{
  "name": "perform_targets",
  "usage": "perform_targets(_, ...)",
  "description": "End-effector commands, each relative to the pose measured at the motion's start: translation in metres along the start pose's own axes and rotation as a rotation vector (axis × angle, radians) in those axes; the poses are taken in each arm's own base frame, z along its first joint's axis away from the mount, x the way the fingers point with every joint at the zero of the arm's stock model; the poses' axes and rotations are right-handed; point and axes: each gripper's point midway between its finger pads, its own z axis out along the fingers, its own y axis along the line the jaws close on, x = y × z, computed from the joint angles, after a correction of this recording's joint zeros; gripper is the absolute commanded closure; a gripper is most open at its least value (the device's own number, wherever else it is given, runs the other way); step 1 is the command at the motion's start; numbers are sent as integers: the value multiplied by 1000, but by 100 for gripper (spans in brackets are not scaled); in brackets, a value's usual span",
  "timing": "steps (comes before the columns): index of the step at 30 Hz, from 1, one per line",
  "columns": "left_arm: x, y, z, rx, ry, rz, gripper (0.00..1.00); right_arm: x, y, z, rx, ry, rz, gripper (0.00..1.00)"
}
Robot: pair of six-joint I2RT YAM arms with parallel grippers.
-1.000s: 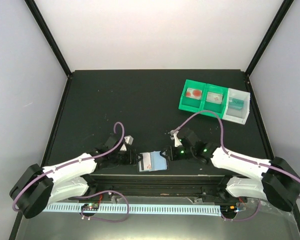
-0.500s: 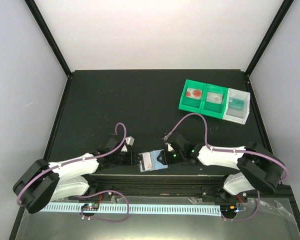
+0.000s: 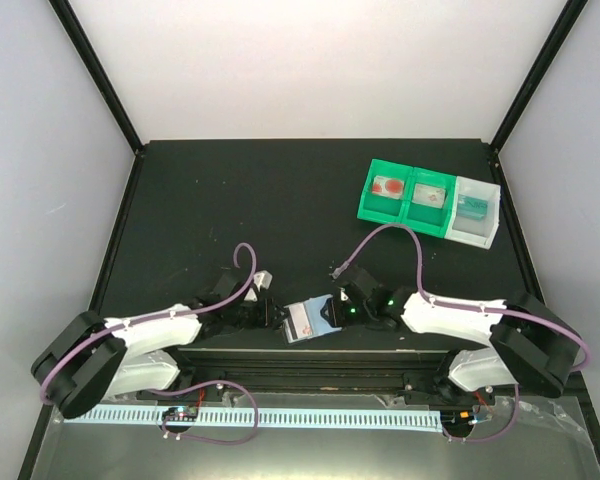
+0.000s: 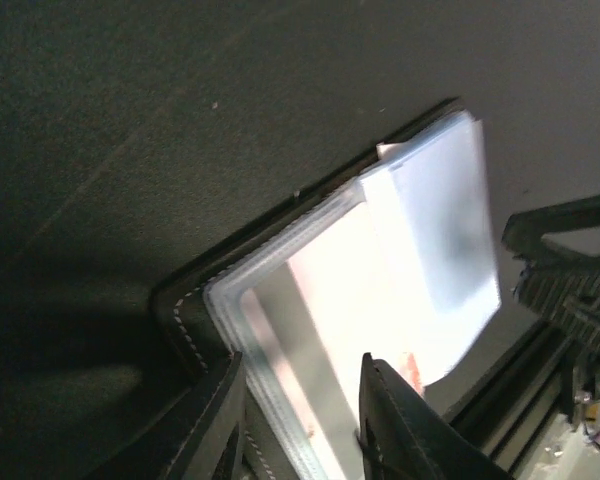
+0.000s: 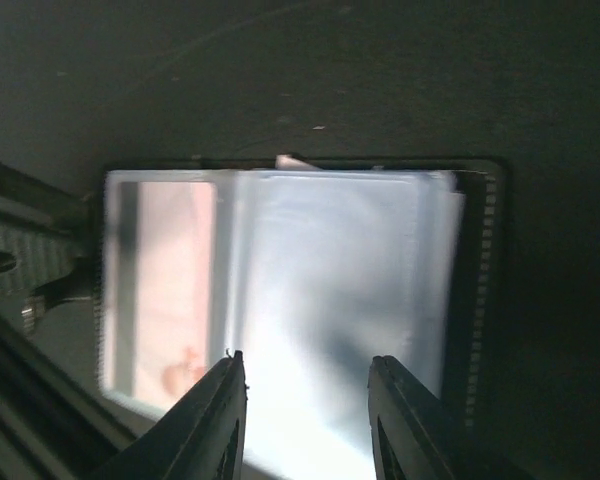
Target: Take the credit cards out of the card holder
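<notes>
The card holder [image 3: 310,320] lies spread open near the table's front edge, between my two grippers. Its black stitched cover [image 4: 185,310] frames clear sleeves. A whitish credit card [image 5: 170,280] with a red mark sits in the left pane, and a pale blue panel [image 5: 330,290] fills the right pane. My left gripper [image 4: 300,360] is open over the holder's left end, one finger over the black cover and the other over the card face. It also shows in the top view [image 3: 273,315]. My right gripper [image 5: 308,358] hovers open over the pale blue panel, seen from above [image 3: 338,310].
A green-and-white three-compartment tray [image 3: 365,205] stands at the back right. Each green compartment has a whitish card with a red mark [image 3: 388,186], and the white one holds a teal card [image 3: 472,208]. A black rail [image 3: 310,355] runs just below the holder.
The left jaws are still open at the holder's left end. The holder has turned slightly, its right end swinging away from the front edge. The right gripper moved left, then back a little.
</notes>
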Motion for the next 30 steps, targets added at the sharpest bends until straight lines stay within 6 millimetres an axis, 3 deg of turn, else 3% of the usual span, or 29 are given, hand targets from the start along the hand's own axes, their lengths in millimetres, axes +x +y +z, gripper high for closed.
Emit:
perform_targets(1, -14, -22, -12, 49, -52, 32, 62, -5, 37, -9, -137, -26, -33, 66)
perform_targets(3, -12, -24, -15, 57, -51, 36, 61, -5, 49, -8, -167, -17, -43, 69)
perform_targets(6, -9, -28, -14, 97, -38, 34, 69, -6, 56, -1, -178, -1, -50, 74)
perform_targets(11, -1, -21, -2, 92, 14, 17, 83, -6, 56, 9, -169, 10, -53, 80)
perform_targets(16, 4, -16, 4, 85, 40, 5, 90, -3, 53, 18, -158, 30, -61, 81)
perform_targets(25, 6, -7, 2, 32, 37, 22, 93, 3, 49, 30, -150, 57, -56, 81)
perform_targets(30, 6, -4, -2, 17, 30, 22, 87, 7, 49, 36, -166, 71, -46, 84)
